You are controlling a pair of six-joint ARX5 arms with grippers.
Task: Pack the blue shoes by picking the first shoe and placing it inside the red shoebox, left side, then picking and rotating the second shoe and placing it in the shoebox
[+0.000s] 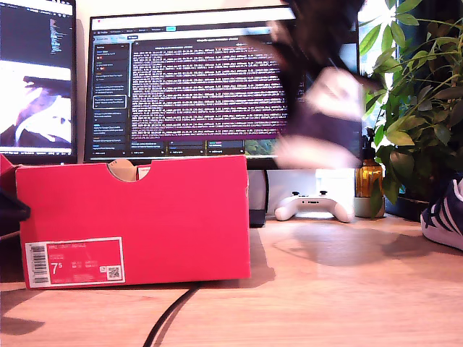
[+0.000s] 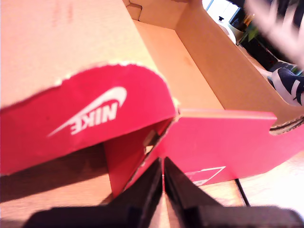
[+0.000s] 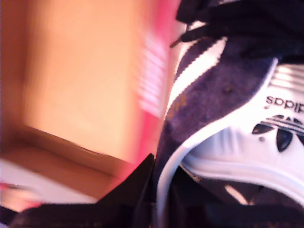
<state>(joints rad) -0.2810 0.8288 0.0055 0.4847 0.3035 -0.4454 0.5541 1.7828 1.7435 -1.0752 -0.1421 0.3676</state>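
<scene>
The red shoebox [image 1: 181, 217] stands on the desk at the exterior view's left, its open inside [image 2: 223, 66] bare cardboard. My first gripper [image 2: 163, 166] is shut on nothing, low on the desk by the box's corner and its Nike flap [image 2: 90, 118]. One blue shoe [image 1: 322, 108] hangs blurred in the air, high at the exterior view's right. My second gripper [image 3: 159, 187] is shut on its heel rim, the white trefoil tab [image 3: 280, 128] close to the camera, with the box [image 3: 156, 71] blurred beyond. The other blue shoe [image 1: 445, 213] rests on the desk at the exterior view's right edge [image 2: 287, 88].
Two monitors [image 1: 188, 87] stand behind the box. A white game controller [image 1: 315, 206], an amber bottle [image 1: 369, 181] and a leafy plant [image 1: 419, 94] sit at the back toward the exterior view's right. A black cable [image 1: 170, 314] runs across the wooden desk in front of the box.
</scene>
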